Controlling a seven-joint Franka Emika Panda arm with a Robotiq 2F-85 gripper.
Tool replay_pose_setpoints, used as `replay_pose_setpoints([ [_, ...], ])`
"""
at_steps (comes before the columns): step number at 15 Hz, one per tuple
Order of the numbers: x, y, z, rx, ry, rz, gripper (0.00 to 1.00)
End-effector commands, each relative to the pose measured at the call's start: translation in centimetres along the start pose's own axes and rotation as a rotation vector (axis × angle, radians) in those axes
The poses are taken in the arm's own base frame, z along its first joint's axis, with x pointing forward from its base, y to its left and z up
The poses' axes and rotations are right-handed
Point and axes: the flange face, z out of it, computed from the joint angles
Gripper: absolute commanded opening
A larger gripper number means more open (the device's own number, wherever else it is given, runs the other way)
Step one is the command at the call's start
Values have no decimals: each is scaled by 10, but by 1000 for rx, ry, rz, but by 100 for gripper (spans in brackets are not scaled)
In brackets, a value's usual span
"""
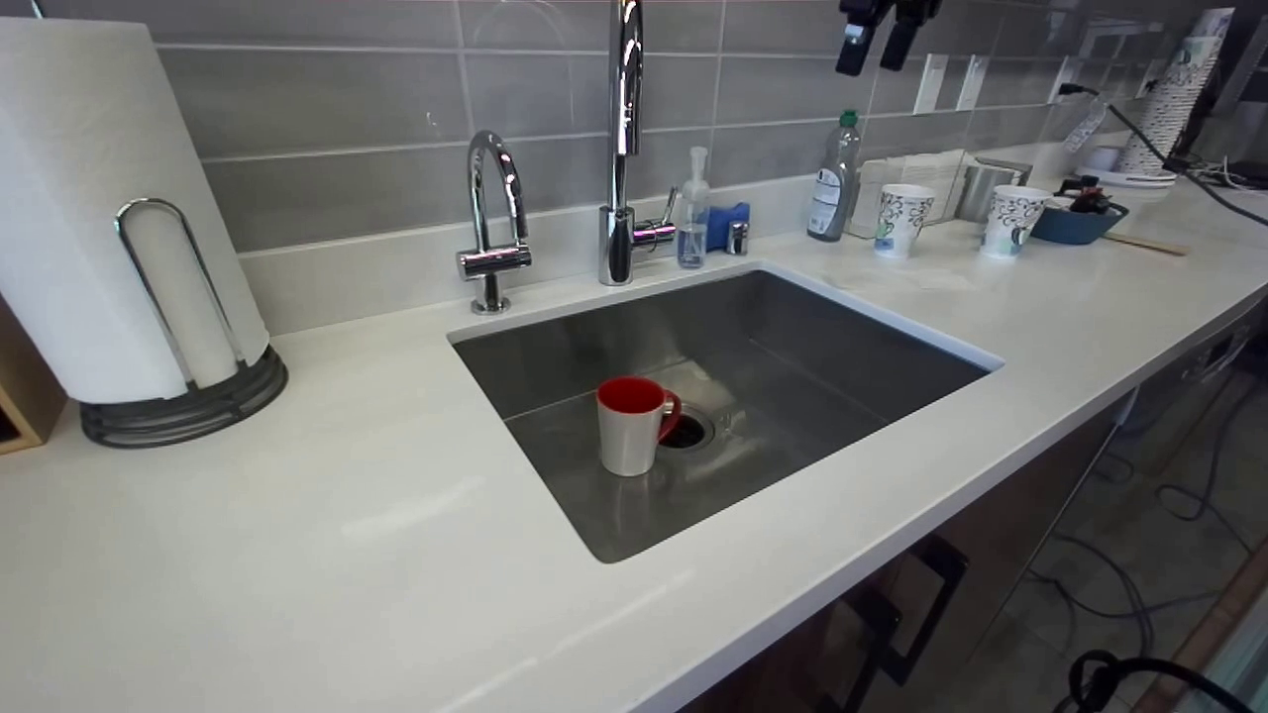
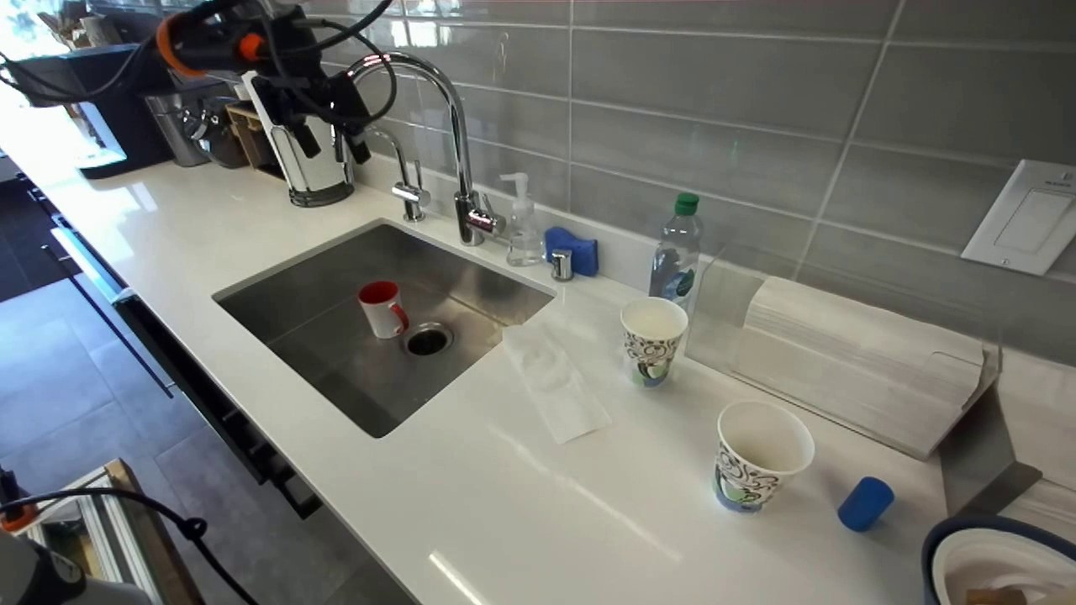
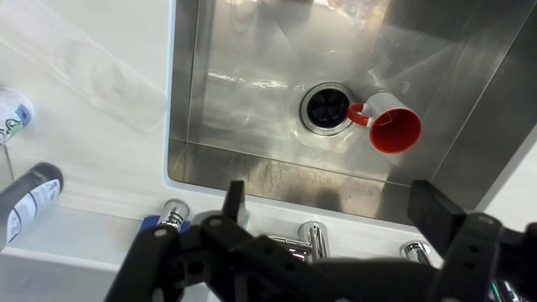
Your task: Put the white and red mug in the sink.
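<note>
The white and red mug stands upright on the floor of the steel sink, beside the round drain, its red handle toward the drain. It also shows in an exterior view and in the wrist view, with the sink around it in each. My gripper is open and empty, its fingers wide apart, high above the back of the sink. It is also at the top of both exterior views, as a pair of finger ends and on the arm, well apart from the mug.
A tall chrome faucet and a smaller one rise behind the sink. A soap pump, blue sponge, dish soap bottle and two patterned paper cups stand on the counter. A paper towel roll is at the other end.
</note>
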Motion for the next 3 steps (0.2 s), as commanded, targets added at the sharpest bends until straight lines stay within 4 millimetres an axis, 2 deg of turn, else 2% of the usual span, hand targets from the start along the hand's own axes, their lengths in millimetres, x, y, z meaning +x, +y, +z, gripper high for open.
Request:
replay_pose_setpoints([
  [1,0,0,-2,0,1,0,100],
  [3,1,0,3,1,-8,1,100],
])
